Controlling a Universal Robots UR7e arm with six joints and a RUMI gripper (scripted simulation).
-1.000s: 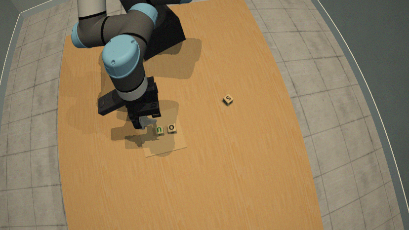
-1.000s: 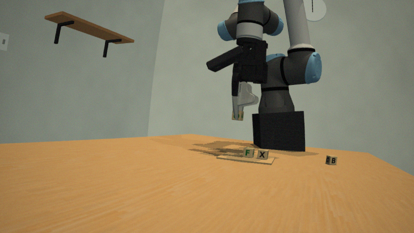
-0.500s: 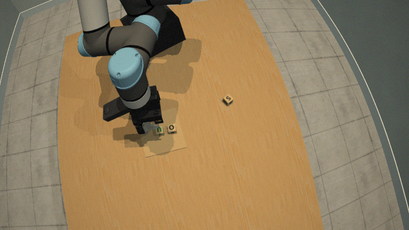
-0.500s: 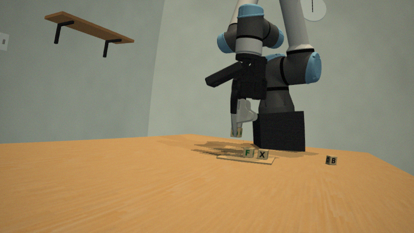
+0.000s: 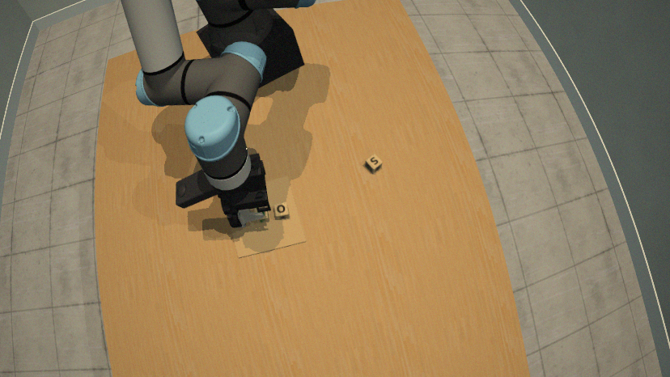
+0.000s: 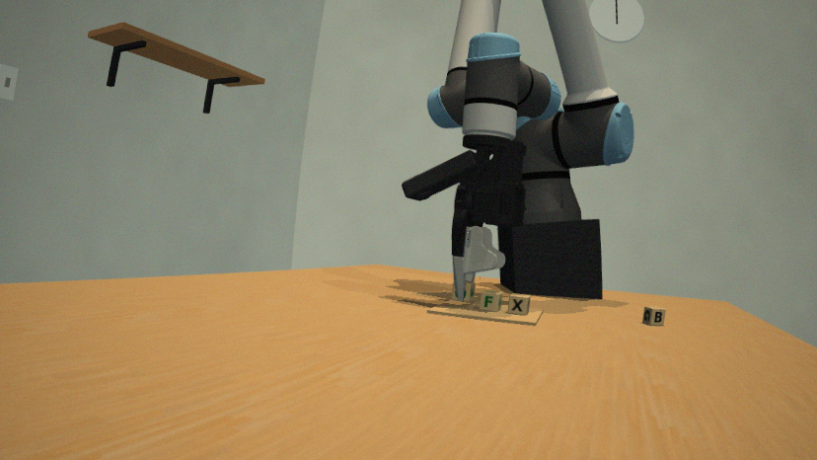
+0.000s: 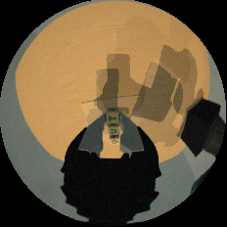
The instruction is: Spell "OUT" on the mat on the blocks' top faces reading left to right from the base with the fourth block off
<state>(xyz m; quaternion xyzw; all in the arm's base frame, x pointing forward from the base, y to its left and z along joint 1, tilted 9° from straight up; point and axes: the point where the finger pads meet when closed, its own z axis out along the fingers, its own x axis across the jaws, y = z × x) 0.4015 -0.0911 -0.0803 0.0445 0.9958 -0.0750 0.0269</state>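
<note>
One long table (image 5: 375, 290) (image 6: 400, 371) (image 7: 64, 73) fills most of the scene, with the UR7e arm (image 5: 215, 79) (image 6: 491, 85) reaching from its black pedestal (image 5: 286, 51) (image 6: 559, 260) at the far side. Below the wrist, the two-jaw gripper (image 5: 253, 217) (image 6: 464, 293) (image 7: 113, 113) points down at the left part of the thin square mat (image 5: 295, 229) (image 6: 480, 316) (image 7: 93, 116). Its jaws stand only a little apart, closed on the T block (image 6: 471, 290) (image 7: 113, 113), which sits between the fingertips, letter up, its sides partly covered by them. The block is low at the mat; whether it touches the surface I cannot tell. Just to its right stands the U block (image 5: 266, 217) (image 6: 489, 301) (image 7: 113, 132), on the mat and outside the jaws, and right of that the O block (image 5: 281, 209) (image 6: 518, 304) (image 7: 114, 141), also on the mat. The S block (image 5: 373, 163) (image 6: 653, 316) lies off the mat, well apart to the right, turned at an angle.

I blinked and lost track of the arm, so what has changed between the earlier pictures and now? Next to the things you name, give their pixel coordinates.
The claw (image 5: 252, 218) (image 6: 466, 288) (image 7: 113, 113) came down toward the mat (image 5: 293, 234) (image 6: 528, 321), lowering its held block (image 6: 470, 290) beside the U block (image 6: 489, 301). Nothing visibly let go. The U block, O block (image 5: 281, 209) (image 6: 518, 304) and S block (image 5: 373, 163) (image 6: 653, 316) stayed put.
</note>
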